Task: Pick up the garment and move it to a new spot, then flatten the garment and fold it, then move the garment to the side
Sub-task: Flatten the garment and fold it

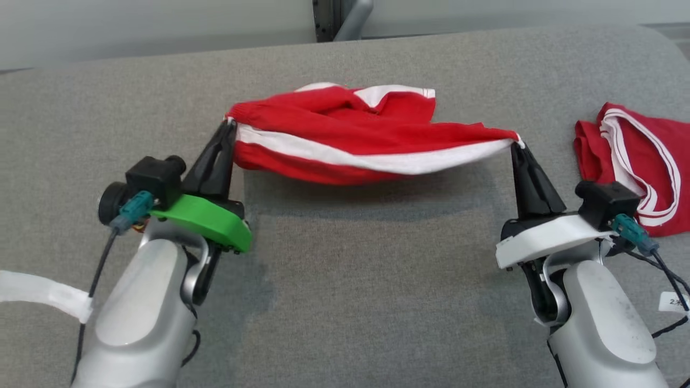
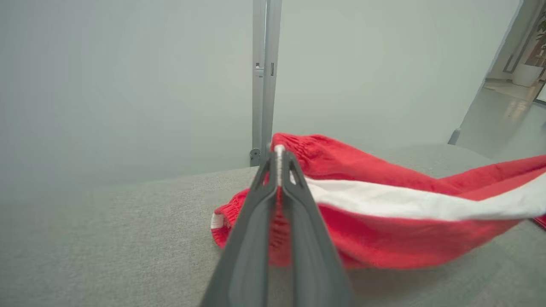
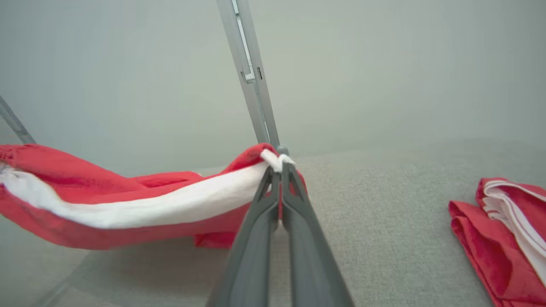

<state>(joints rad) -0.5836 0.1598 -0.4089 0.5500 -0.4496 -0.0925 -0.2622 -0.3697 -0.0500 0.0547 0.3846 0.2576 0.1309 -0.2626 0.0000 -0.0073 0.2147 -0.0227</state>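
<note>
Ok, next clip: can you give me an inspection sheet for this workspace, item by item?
Surface: grey fabric top, no marks seen.
Job's things: red garment with a white stripe, stretched between both claws, middle sagging.
Clutter: second red garment lying at the robot's right, apart from the first.
Claws: left claw shut on the garment's left end; right claw shut on its right end.
Cables: black cable along the left forearm; dark cable at the right wrist.
Surroundings: pale wall, metal post behind the surface.
</note>
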